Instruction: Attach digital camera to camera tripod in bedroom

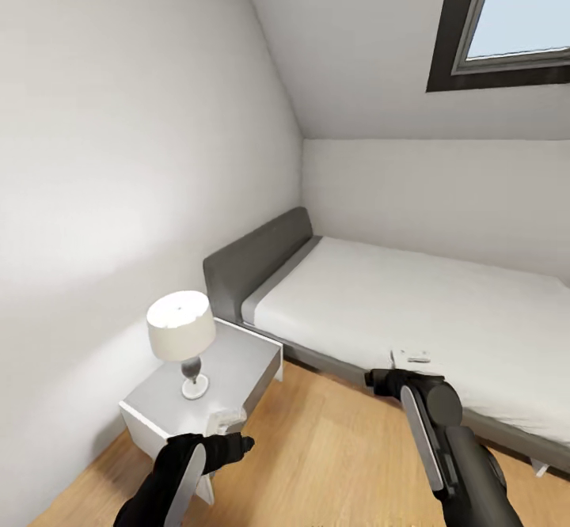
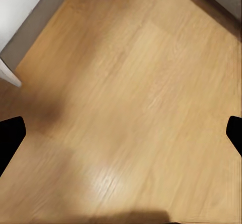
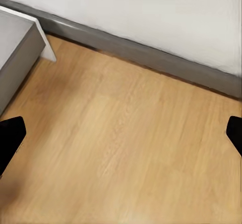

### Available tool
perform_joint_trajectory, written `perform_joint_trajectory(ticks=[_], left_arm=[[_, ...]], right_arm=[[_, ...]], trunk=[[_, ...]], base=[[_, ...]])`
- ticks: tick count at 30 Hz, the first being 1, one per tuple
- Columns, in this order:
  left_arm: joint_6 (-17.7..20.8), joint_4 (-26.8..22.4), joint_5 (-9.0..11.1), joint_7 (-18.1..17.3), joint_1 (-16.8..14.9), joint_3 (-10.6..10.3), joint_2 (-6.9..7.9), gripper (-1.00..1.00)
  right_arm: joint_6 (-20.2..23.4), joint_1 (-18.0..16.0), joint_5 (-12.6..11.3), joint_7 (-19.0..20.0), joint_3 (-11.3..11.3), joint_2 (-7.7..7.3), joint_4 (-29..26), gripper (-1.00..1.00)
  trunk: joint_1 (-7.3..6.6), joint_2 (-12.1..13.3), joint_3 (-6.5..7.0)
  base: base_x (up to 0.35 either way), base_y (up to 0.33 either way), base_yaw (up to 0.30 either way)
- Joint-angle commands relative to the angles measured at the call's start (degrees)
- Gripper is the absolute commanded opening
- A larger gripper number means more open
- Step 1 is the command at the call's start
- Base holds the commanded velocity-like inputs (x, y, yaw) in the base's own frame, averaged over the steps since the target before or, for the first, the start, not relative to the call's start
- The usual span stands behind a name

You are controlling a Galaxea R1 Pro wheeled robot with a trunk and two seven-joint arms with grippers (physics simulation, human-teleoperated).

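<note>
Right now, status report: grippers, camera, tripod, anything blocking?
Left gripper and right gripper open, empty, over wood floor. No camera or tripod sighted. Ahead: grey bed, nightstand with lamp.

Home bedroom (image 1: 119, 115) under a sloped attic ceiling — grey bed (image 1: 412, 313) with white mattress against the wall, skylight window (image 1: 507, 20) above, white nightstand (image 1: 207, 384) holding a small table lamp (image 1: 182, 333) — light wood plank floor (image 1: 332, 464), plain white-grey walls.
</note>
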Motion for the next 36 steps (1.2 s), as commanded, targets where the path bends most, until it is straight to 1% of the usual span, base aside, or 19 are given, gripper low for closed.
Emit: perform_joint_trajectory(ticks=[1,4,5,6,7,8,12,18,25,36], left_arm=[[0.2,0.0,0.8,0.3,0.0,-0.3,0.00,1.00],[0.1,0.1,1.6,0.4,0.2,-1.4,0.04,1.00],[0.1,0.2,1.8,0.4,0.3,-1.6,0.06,1.00],[-0.1,0.3,2.0,0.5,0.4,-1.9,0.06,1.00],[-1.3,1.2,2.2,0.5,0.4,-2.4,0.00,1.00],[-1.8,1.5,2.3,0.5,0.5,-2.5,-0.01,1.00],[-3.2,2.4,2.4,0.4,0.5,-2.8,-0.04,1.00],[-3.8,2.8,2.4,0.5,0.5,-2.9,-0.04,1.00],[-4.0,3.1,2.4,0.5,0.5,-2.9,0.02,1.00],[-4.1,3.6,2.3,0.6,0.5,-3.0,0.03,1.00]], right_arm=[[0.2,0.2,-0.2,-0.3,0.2,0.30,-0.7,1.00],[0.2,1.1,0.0,-0.3,1.5,1.30,-2.0,1.00],[0.2,1.5,0.1,-0.4,2.1,1.56,-2.3,1.00],[0.2,1.9,0.3,-0.4,3.3,1.90,-2.7,1.00],[0.2,2.4,0.4,-0.4,4.4,2.12,-3.1,1.00],[0.2,2.4,0.3,-0.4,4.6,2.17,-3.1,1.00],[0.2,2.2,0.2,-0.4,5.0,2.29,-3.3,1.00],[0.2,2.5,0.1,-0.4,5.4,2.40,-3.4,1.00],[0.2,2.7,0.1,-0.4,5.9,2.39,-3.4,1.00],[0.2,2.7,0.1,-0.4,5.6,2.26,-3.4,1.00]], trunk=[[0.00,0.0,-0.06],[0.00,0.0,-0.06],[0.00,0.0,-0.06],[0.00,0.0,-0.06],[0.00,0.0,-0.06],[0.00,0.0,-0.06],[0.00,0.0,-0.06],[0.00,0.0,-0.06],[0.00,0.0,-0.06],[0.00,0.0,-0.06]], base=[[0.000,0.000,-0.281],[0.000,0.000,-0.281],[0.000,0.000,-0.281],[0.000,0.000,-0.281],[0.000,0.000,-0.281],[0.000,0.000,-0.281],[0.026,-0.030,-0.281],[0.140,-0.174,-0.281],[0.184,-0.250,-0.281],[0.164,-0.295,-0.281]])
